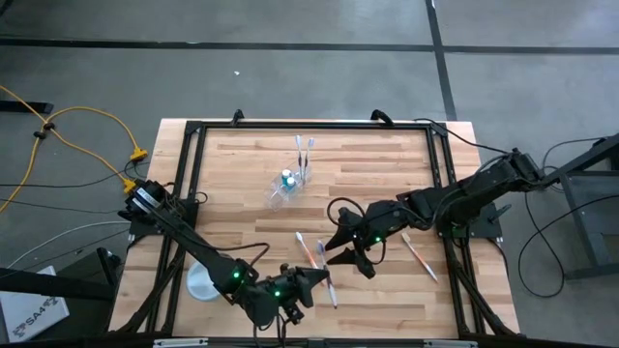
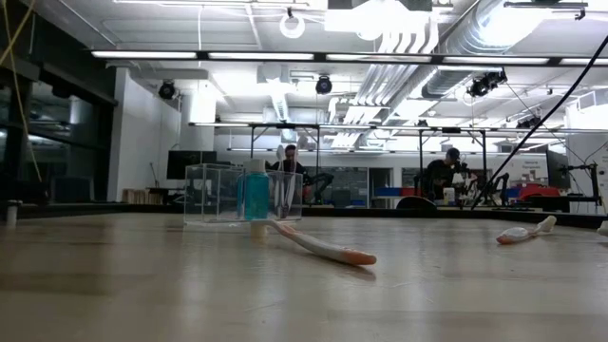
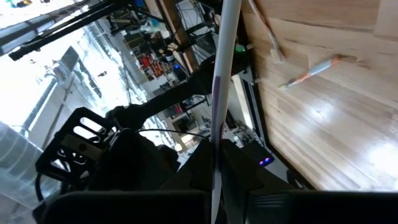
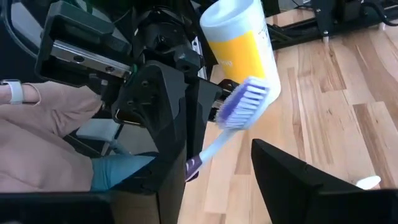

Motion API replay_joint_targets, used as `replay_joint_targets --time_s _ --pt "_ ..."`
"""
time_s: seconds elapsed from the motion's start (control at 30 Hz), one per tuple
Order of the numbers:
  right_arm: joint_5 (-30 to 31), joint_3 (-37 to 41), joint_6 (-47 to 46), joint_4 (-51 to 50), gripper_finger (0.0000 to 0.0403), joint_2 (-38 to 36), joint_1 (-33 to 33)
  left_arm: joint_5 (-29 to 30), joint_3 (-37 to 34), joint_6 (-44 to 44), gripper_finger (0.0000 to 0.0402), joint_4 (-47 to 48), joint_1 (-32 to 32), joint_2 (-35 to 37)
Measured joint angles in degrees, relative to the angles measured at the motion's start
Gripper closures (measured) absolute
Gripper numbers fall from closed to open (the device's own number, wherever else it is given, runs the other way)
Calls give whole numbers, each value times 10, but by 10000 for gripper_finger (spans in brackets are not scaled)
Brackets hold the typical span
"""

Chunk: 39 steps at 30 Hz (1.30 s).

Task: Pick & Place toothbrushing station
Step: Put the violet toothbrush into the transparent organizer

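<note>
Near edge of the bench (image 1: pixel 387 155): the left end effector (image 1: pixel 311 282) is clamped tight on the purple toothbrush (image 1: pixel 327 280), lifted off the wood. Just beyond to the right, the right end effector (image 1: pixel 344 238) hangs with fingers partly open, empty, orange toothbrush (image 1: pixel 308 249) beside it. Farther back, the clear cup (image 1: pixel 286 186) holds a blue tube (image 1: pixel 288 179).

Yellow cup (image 4: pixel 245 46), pale top, on wooden table (image 1: pixel 242 184); yellow cables (image 1: pixel 68 126) on grey floor; people (image 2: pixel 446 171) behind.
</note>
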<state>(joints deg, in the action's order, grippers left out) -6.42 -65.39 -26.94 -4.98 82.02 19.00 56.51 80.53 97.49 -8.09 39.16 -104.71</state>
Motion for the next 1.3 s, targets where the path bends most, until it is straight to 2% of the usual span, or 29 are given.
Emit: replay_joint_targets --time_s 0.5,0.93,1.3 --pt "-42 0 2 48 229 0 0 -13 0 48 399 -47 -3 0" --pt "-75 0 2 68 230 0 2 -52 0 97 399 -93 -5 0" --pt "-95 0 5 80 297 0 7 -58 0 134 399 -130 -2 0"
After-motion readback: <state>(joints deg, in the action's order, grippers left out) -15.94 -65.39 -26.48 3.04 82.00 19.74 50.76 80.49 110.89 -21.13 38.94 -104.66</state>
